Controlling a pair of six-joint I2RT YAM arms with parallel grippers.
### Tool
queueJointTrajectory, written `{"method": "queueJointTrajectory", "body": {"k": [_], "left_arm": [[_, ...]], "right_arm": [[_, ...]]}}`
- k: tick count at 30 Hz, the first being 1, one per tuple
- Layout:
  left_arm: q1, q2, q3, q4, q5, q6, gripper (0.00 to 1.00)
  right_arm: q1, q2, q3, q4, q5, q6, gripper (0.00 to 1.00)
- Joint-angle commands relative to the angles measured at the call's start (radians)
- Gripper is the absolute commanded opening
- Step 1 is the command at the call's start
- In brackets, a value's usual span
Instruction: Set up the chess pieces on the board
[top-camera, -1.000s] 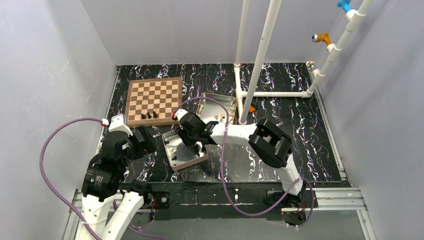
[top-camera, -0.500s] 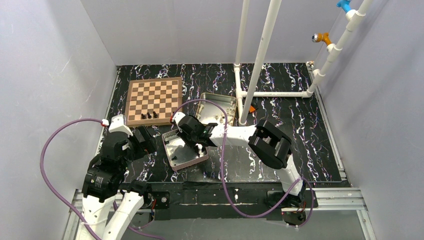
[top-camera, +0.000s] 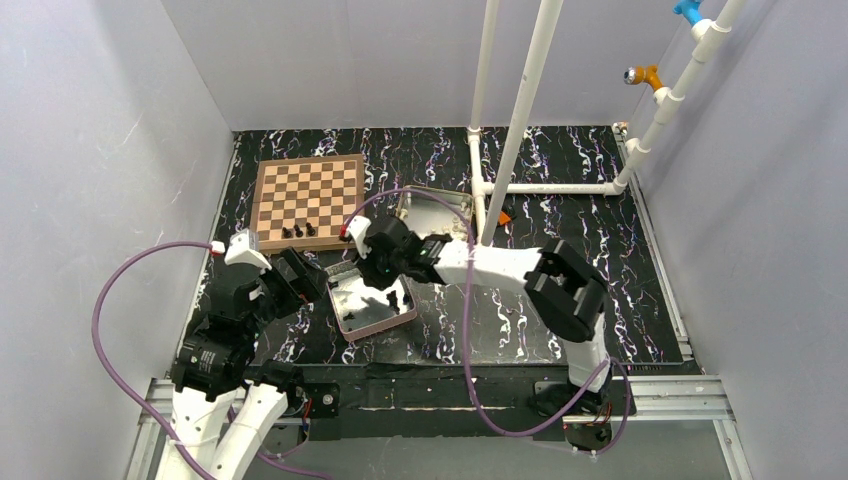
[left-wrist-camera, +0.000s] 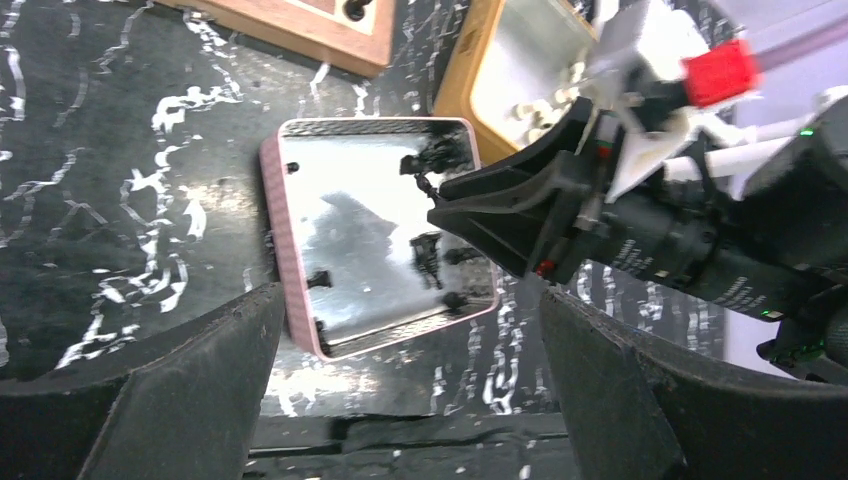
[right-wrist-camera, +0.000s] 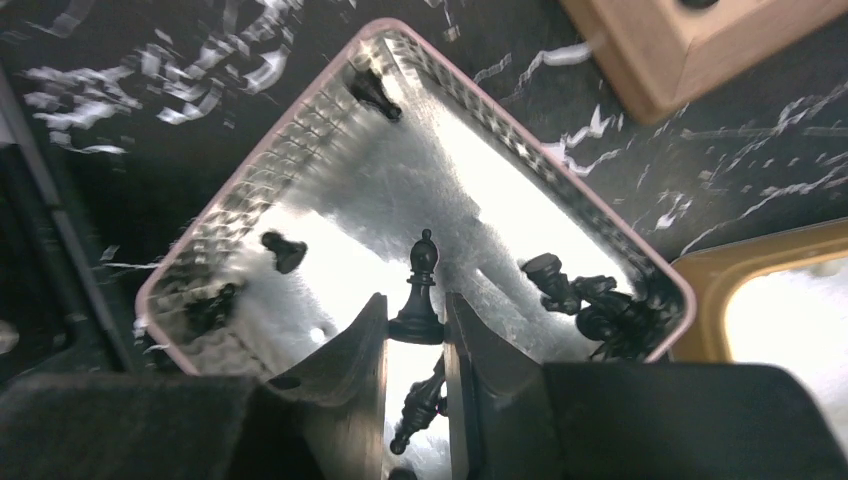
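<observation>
Marbled table (top-camera: 610, 250), right fingers (right-wrist-camera: 352, 365) pinching chess piece (right-wrist-camera: 420, 295)

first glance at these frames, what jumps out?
The right gripper pinching a black chess piece by its base over the pink-rimmed metal tin, where several more pieces lie scattered. The chessboard beyond carries just three black pieces on its near edge, and the left gripper hangs open beside the tin.

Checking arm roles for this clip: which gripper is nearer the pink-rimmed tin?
Right. The right gripper is directly over the pink-rimmed tin, jaws closed on a black chess piece. The left gripper is off to the tin's left side, jaws open.
</observation>
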Motion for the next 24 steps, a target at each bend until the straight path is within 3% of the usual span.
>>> {"method": "queueJointTrajectory", "body": {"k": [1,8,14,24], "left_arm": [[0.005,-0.020,-0.017,0.115,0.061,-0.137,0.98],[0.004,-0.026,-0.089,0.314,0.153,-0.334,0.97],[0.004,0.001,-0.213,0.552,0.277,-0.493,0.87],[0.004,0.076,-0.259,0.628,0.375,-0.541,0.63]], "right_arm": [[-0.080,-0.154,-0.077,0.134,-0.270,-0.031,0.01],[-0.108,-0.324,-0.258,0.364,-0.364,-0.119,0.01],[-0.109,-0.395,-0.330,0.483,-0.395,-0.240,0.01],[-0.107,-0.436,-0.366,0.580,-0.437,-0.268,0.01]]}}
